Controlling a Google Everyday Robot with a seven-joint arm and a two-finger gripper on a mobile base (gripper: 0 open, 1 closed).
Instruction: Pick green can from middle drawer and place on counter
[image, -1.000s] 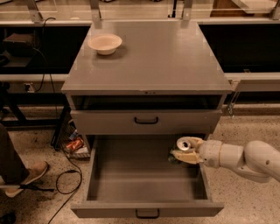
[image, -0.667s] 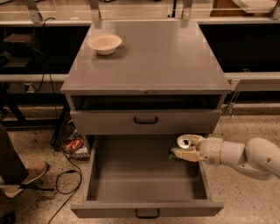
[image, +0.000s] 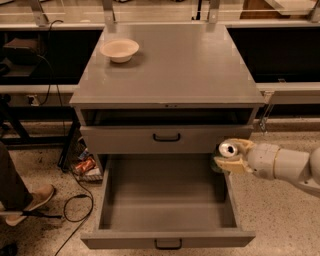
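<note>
One green can (image: 227, 150), clamped upright in the gripper (image: 234, 156), silver top facing up. Jaws closed on it from the side, one cream finger behind and one in front, likely so as to leave the top free and keep the can from tipping. Held at the right rear corner of the open drawer (image: 165, 195), over its right wall and just below the upper drawer front (image: 120, 140). Apparently lifted off the tray floor, though hard to tell for sure. Reached in from the right, probably because of the drawer pulled well out toward the camera, with its tray open from above. Judged as the carry step: pick done, placing not yet. Next, probably a rise clear of the upper front and the overhanging lip, then a move inward over the counter (image: 185, 65). Plenty of bare grey top to set down on, with only a cream bowl (image: 119, 49) near the far left corner, well apart. Worth watching: a knock against that overhanging edge on the way up.
</note>
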